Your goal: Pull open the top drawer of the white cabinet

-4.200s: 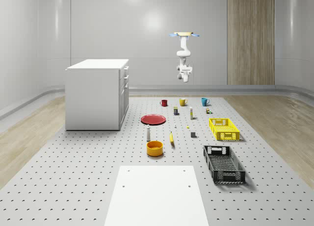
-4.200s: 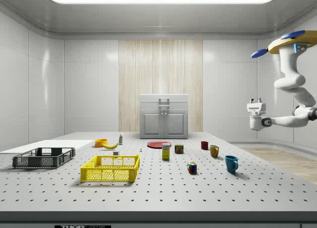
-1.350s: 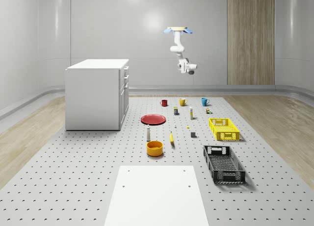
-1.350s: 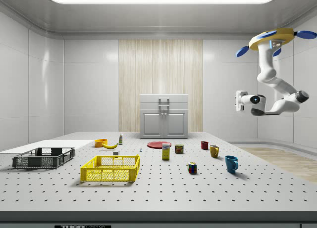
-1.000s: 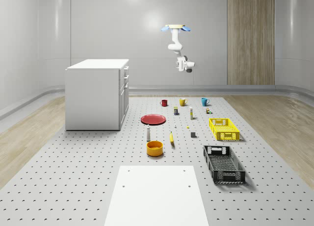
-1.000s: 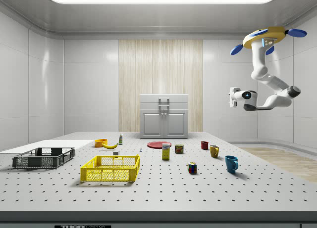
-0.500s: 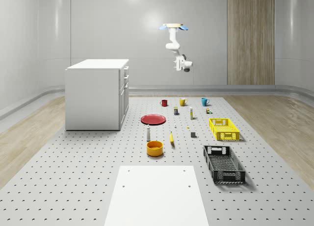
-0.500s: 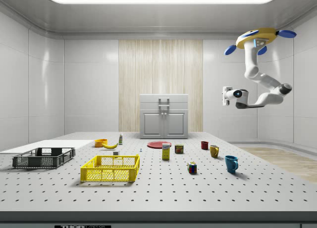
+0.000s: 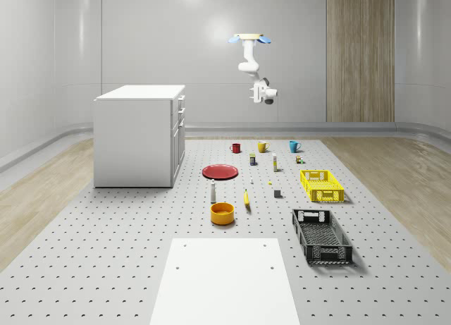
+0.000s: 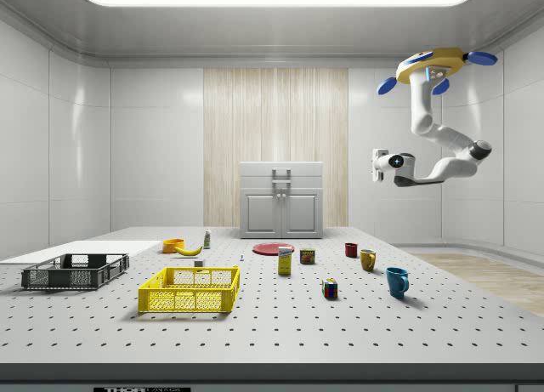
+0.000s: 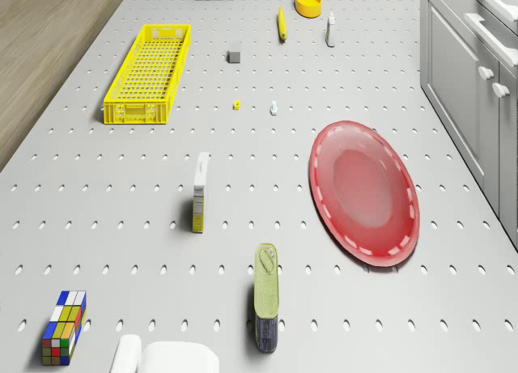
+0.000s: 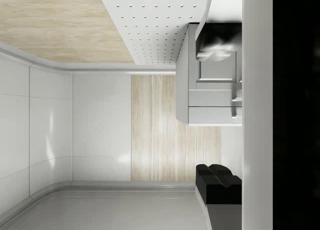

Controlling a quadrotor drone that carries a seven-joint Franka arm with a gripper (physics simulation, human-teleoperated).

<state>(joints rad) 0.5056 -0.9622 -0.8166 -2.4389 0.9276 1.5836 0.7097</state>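
Drone has drifted toward the side view's left, hovering high over the counter's mug end. Gripper, spread, faces the white cabinet; its top drawer is shut, well apart, roughly level.

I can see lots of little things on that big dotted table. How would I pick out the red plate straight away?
Start at the white cabinet on the whole-scene view's left. On the dotted table just in front of its drawer side lies the red plate, flat and round. It is the widest round item there and, unlike the red mug behind it, it is low and has no handle.
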